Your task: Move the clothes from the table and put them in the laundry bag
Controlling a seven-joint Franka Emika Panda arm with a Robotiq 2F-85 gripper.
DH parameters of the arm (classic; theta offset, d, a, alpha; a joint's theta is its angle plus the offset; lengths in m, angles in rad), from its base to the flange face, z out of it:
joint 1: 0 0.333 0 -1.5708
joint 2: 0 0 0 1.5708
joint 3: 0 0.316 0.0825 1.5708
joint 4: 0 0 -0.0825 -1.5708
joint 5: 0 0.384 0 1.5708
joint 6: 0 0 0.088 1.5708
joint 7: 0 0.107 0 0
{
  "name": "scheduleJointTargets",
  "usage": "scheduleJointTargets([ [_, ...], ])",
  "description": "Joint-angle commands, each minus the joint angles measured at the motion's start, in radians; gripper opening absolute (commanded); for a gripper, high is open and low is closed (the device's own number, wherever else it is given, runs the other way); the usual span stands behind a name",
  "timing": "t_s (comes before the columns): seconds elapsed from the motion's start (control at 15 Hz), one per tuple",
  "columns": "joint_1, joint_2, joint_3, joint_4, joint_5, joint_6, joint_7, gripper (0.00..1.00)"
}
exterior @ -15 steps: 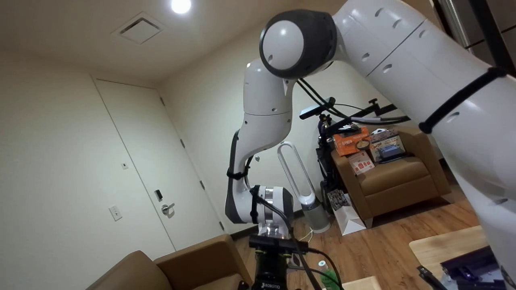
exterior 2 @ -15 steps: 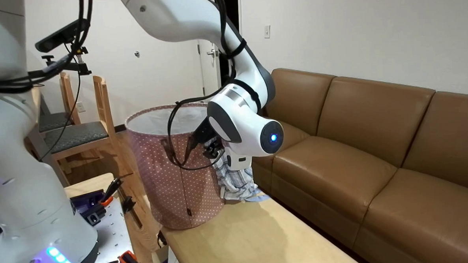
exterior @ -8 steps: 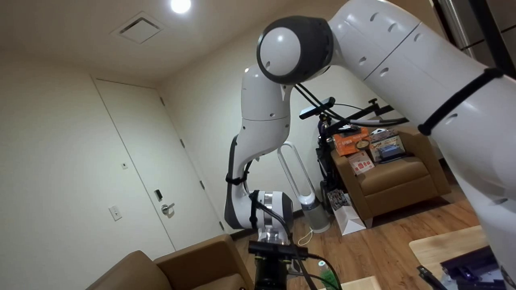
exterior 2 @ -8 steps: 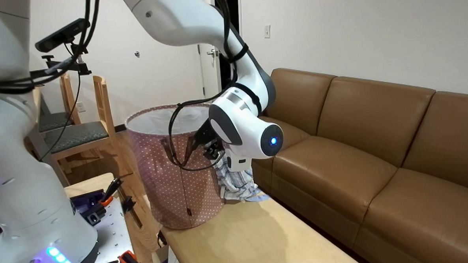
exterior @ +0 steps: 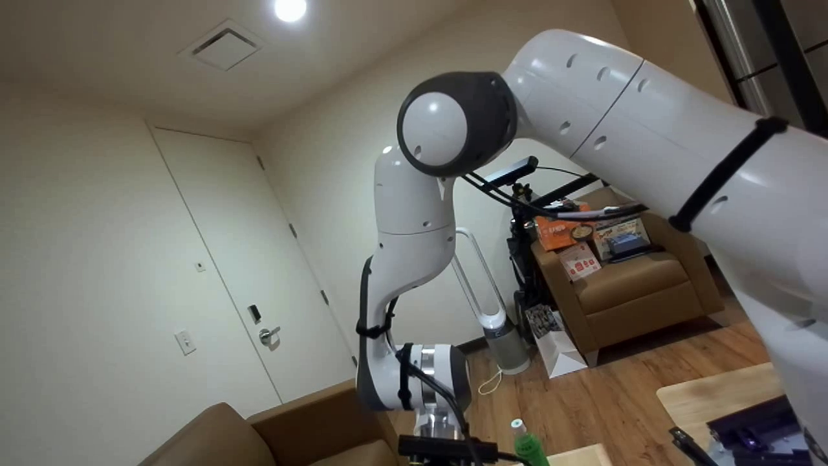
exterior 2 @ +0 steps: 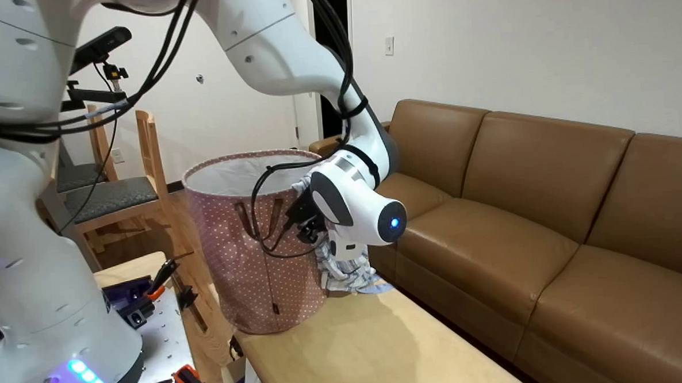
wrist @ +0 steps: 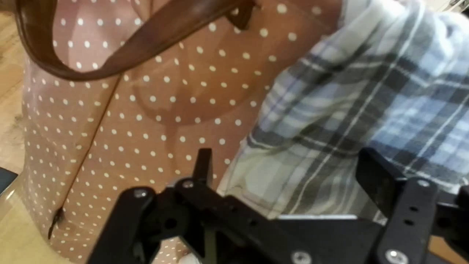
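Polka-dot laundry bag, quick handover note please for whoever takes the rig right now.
Hand: open, facing the plaid garment, not gripping it.
Polka-dot laundry bag: standing on the wooden table.
Plaid garment: bunched beside the bag; light-blue cloth at its foot, maybe separate.
Done: can't tell, the bag's bottom is hidden.
Left: plaid garment, and light-blue cloth if separate, into the bag.

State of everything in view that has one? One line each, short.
Gripper: open, nothing gripped
Laundry bag: upright, top open
Bag handle: hanging slack
Plaid cloth: crumpled, at least partly outside the laundry bag
Door: looks shut
Ceiling light: on
Wrist-joint light: lit blue
Base lights: lit
Green bottle: capped
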State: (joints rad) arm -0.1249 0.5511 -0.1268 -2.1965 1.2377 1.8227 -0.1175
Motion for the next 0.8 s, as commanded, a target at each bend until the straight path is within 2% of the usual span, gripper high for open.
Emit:
scheduleJointTargets([
  [0.0,0.008,0.061,0.002,0.045,-0.001,0.043,-0.027,1.00],
  [0.4,0.007,0.140,0.023,0.111,0.002,0.031,-0.030,1.00],
  [0.47,0.006,0.146,0.026,0.117,0.005,0.028,-0.032,0.91],
  [0.53,0.008,0.149,0.028,0.123,0.005,0.028,-0.030,0.74],
  [0.73,0.010,0.157,0.034,0.134,0.007,0.032,-0.029,0.54],
])
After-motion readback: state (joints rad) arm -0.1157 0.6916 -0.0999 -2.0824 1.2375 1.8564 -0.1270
